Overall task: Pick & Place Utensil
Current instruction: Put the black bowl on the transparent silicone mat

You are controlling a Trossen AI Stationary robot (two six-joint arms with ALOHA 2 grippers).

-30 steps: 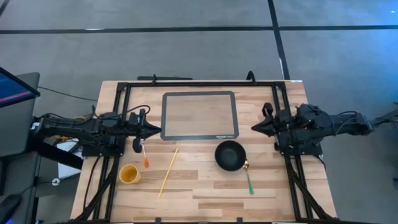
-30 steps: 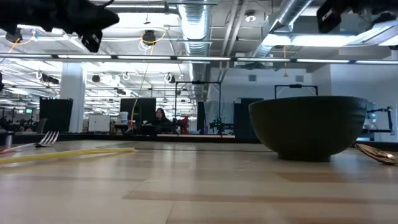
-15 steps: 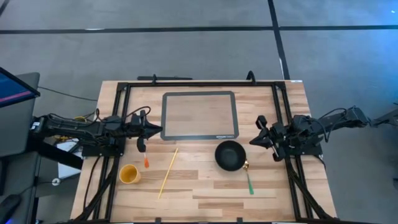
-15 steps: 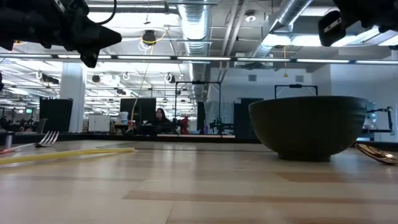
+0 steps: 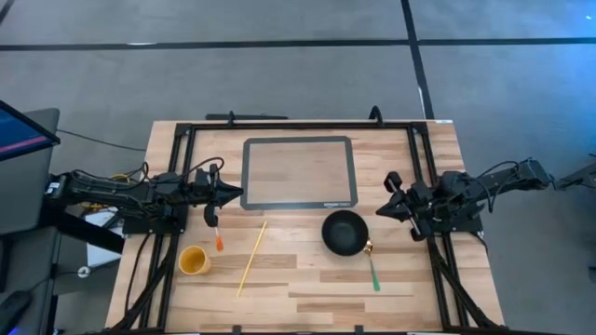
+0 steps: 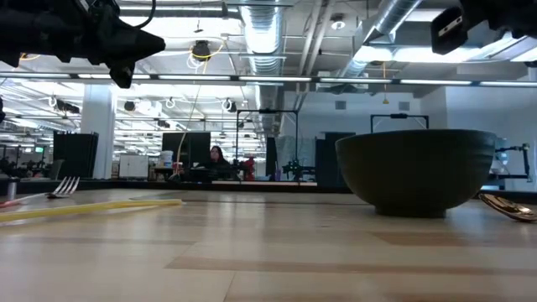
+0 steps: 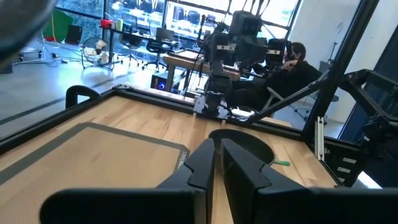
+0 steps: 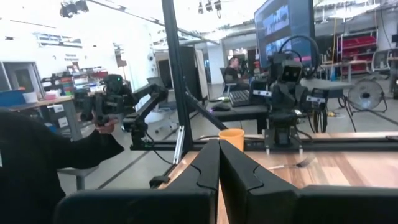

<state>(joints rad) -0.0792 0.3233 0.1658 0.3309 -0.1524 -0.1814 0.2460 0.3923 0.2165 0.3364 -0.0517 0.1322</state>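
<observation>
Listing what I have on the table (image 5: 307,279) from my remote seat.

Item: left gripper (image 5: 238,194), hanging above the table at the left side, tip reaching the left edge of the tray (image 5: 298,172). My left wrist view shows its fingers (image 7: 200,163) clenched together, nothing between them.

Item: right gripper (image 5: 381,210), hanging above the table at the right side, pointing left toward the bowl (image 5: 344,233) with a gap between. My right wrist view shows its fingers (image 8: 208,165) pressed together, grasping nothing.

Item: tray, grey-rimmed, flat on the far middle of the table, between the two grippers.

Item: fork (image 5: 215,229), orange handle, lying on the left part of the table just near-side of the left gripper, between it and the cup (image 5: 193,261). Tines point far, handle points near.

Item: cup, yellow, upright, at the near left, close to the fork's handle end.

Item: chopstick (image 5: 251,258), pale yellow, lying aslant right of the cup and fork, apart from both.

Item: bowl, dark, upright, right of centre, near-side of the tray's right corner.

Item: spoon (image 5: 372,267), green handle, gold-coloured head lying at the bowl's right rim; I cannot tell whether it touches. Handle runs toward the near edge.

Item: person seated at a desk (image 6: 216,157), far off in the room, seen in my low view.
</observation>
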